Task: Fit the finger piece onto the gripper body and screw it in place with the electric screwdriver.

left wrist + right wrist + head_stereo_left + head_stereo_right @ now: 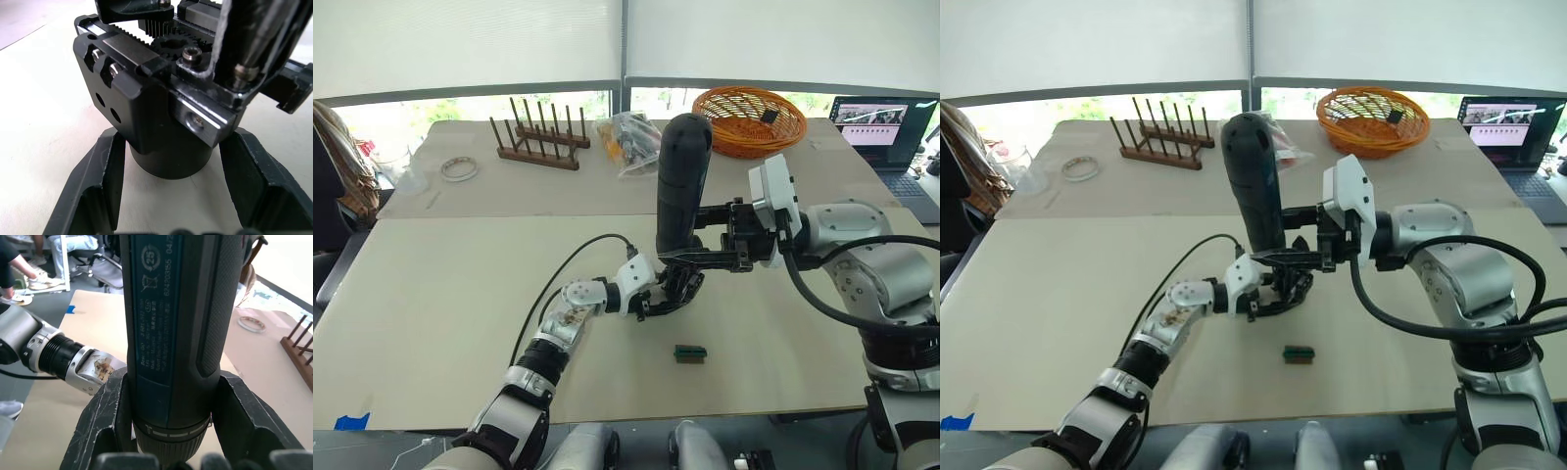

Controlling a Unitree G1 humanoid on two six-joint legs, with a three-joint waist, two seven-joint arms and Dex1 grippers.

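The right gripper [171, 431] is clamped low on the electric screwdriver [683, 181], a tall, top-heavy tool that looks best held low. Below, mid-table, the left gripper [168, 196] brackets the gripper body [161, 112] at its round base; stiff, compact.

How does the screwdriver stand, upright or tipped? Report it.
Upright. The screwdriver stands nearly vertical, handle up, held in the right pincer, its lower end above the gripper body, which the left pincer flanks.
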